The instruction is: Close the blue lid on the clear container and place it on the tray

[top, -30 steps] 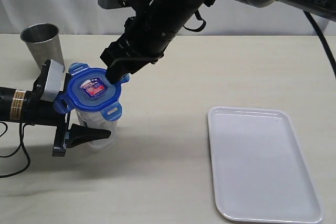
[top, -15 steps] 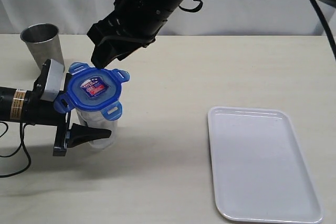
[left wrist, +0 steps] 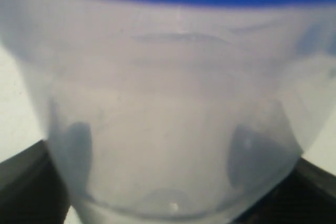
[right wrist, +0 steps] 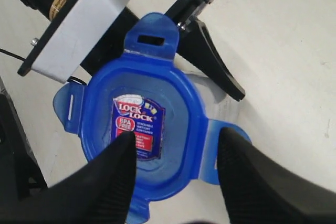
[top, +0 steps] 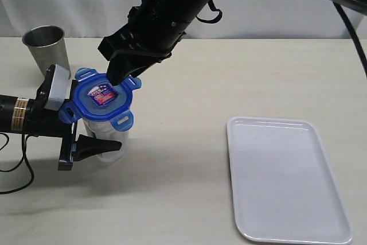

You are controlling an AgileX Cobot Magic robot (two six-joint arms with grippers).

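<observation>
The left gripper point(top: 92, 143) is clamping the clear container point(top: 109, 139) on the surface point(top: 200, 84); the blue lid point(top: 102, 98) is sitting on top, flaps apparently unsnapped, the right gripper point(top: 123, 77) hovering spread above. The tray point(top: 287, 182) is waiting well apart.

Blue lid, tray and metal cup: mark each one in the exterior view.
blue lid point(top: 102, 96), exterior view, sticker on its top.
tray point(top: 287, 182), exterior view, bare floor.
metal cup point(top: 47, 53), exterior view, outer wall.

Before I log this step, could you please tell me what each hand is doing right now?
Left hand: closed on the clear container.
Right hand: open, empty, over the blue lid.
</observation>
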